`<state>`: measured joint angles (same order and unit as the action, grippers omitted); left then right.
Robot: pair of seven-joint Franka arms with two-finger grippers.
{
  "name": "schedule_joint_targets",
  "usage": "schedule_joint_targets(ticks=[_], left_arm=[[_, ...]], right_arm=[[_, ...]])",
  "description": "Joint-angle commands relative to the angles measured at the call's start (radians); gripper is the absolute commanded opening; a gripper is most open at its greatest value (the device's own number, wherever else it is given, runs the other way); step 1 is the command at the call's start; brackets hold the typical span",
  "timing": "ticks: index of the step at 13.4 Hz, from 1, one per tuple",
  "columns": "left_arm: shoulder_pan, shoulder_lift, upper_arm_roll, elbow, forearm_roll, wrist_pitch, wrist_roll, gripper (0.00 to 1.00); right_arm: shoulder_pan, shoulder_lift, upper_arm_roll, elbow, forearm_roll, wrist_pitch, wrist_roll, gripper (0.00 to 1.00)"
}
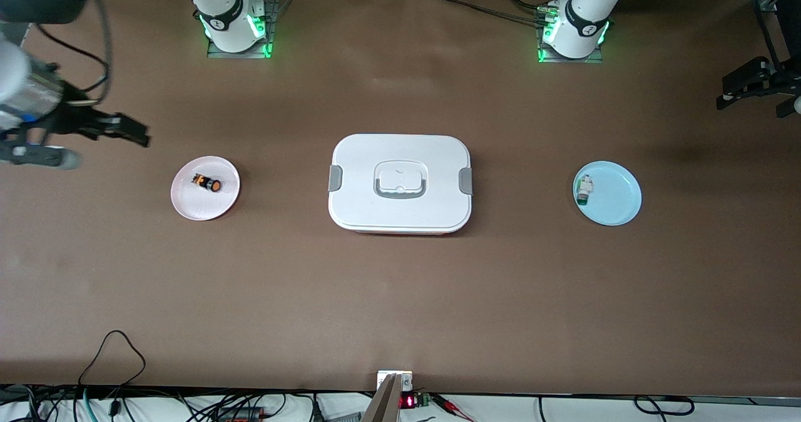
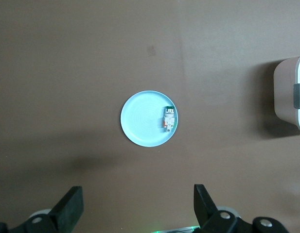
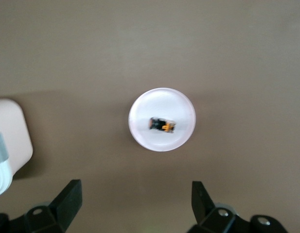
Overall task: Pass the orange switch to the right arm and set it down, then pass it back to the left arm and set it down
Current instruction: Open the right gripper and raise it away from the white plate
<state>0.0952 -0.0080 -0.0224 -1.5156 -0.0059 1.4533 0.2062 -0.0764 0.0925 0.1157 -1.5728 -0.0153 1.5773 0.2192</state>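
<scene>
Orange switch (image 1: 207,183) lies on pink plate (image 1: 188,206), left of frame centre. Box (image 1: 400,183) sits mid-bench (image 1: 400,303). My right pincer (image 1: 128,129) is released, up at the frame's left edge; left pincer (image 1: 744,87) released too, at the right edge. White-green part (image 1: 584,189) is on blue plate (image 1: 616,200).

A broad matte brown worktop (image 1: 400,297) filled the view under even light, with tangled black cables (image 1: 112,372) lying along its near edge
</scene>
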Motion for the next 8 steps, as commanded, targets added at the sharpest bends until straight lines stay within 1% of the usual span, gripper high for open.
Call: schedule_joint_targets(ticks=[1, 2, 3, 4, 6, 7, 8], left_arm=[[0.000, 0.006, 0.001, 0.025, 0.015, -0.017, 0.012, 1.00], [-0.015, 0.005, 0.005, 0.025, 0.015, -0.019, 0.007, 1.00], [-0.034, 0.006, 0.012, 0.025, 0.017, -0.018, 0.007, 1.00], [-0.058, 0.005, 0.042, 0.025, 0.017, -0.017, 0.007, 1.00], [-0.142, 0.006, 0.132, 0.025, 0.017, -0.018, 0.009, 1.00], [-0.164, 0.005, 0.153, 0.025, 0.017, -0.017, 0.009, 1.00], [-0.167, 0.005, 0.153, 0.025, 0.017, -0.017, 0.009, 1.00]], right_arm=[[0.038, 0.003, -0.114, 0.028, 0.009, -0.025, 0.012, 1.00], [0.111, 0.004, -0.210, 0.028, 0.009, -0.020, 0.006, 1.00], [0.188, 0.004, -0.293, 0.028, 0.008, -0.013, -0.026, 1.00], [0.196, 0.004, -0.310, 0.028, 0.008, -0.010, -0.065, 1.00], [0.172, 0.004, -0.309, 0.022, 0.006, -0.006, -0.113, 1.00], [0.158, 0.001, -0.309, 0.019, 0.006, -0.013, -0.136, 1.00], [0.150, 0.000, -0.309, 0.016, 0.005, -0.022, -0.196, 1.00]])
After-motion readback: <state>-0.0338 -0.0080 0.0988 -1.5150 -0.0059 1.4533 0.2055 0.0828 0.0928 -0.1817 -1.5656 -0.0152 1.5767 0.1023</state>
